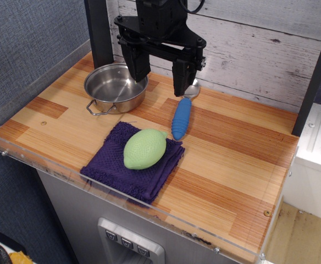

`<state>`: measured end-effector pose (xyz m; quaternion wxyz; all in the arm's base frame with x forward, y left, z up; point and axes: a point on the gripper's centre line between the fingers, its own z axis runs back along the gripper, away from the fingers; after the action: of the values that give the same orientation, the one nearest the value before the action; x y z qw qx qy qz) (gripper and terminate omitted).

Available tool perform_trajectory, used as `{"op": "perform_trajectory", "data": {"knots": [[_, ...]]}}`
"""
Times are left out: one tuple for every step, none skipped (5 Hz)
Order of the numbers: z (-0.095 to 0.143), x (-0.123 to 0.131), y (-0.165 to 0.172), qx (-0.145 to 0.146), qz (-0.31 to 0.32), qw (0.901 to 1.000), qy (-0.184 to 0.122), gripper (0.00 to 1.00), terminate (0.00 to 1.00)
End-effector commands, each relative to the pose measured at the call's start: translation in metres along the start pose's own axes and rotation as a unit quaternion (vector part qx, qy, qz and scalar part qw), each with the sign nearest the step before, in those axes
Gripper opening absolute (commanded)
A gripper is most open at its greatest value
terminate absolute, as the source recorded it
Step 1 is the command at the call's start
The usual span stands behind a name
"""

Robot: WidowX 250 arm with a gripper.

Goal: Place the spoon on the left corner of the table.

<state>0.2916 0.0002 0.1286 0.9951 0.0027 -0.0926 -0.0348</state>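
Approach step. Black gripper (159, 73) hangs with fingers (182, 77) spread wide and empty above the blue-handled, metal-bowled spoon (182, 115), which lies on the striped wooden worktop (234, 159) beside the steel pot (115, 86). Next: descend, pinch handle.

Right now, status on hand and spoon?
Hand open, above the table, empty. Spoon lies flat to the right of the pot, ungrasped. Nothing blocking.
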Motion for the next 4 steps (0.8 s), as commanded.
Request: {"op": "perform_trajectory", "data": {"knots": [[0.0, 0.0, 0.0, 0.0, 0.0, 1.0, 0.0, 1.0, 0.0], [-0.018, 0.025, 0.006, -0.01, 0.022, 0.9996, -0.017, 1.0, 0.0], [-0.033, 0.043, 0.01, -0.021, 0.047, 0.9983, -0.027, 1.0, 0.0], [-0.051, 0.057, 0.014, -0.019, 0.065, 0.9972, -0.03, 1.0, 0.0]]}}
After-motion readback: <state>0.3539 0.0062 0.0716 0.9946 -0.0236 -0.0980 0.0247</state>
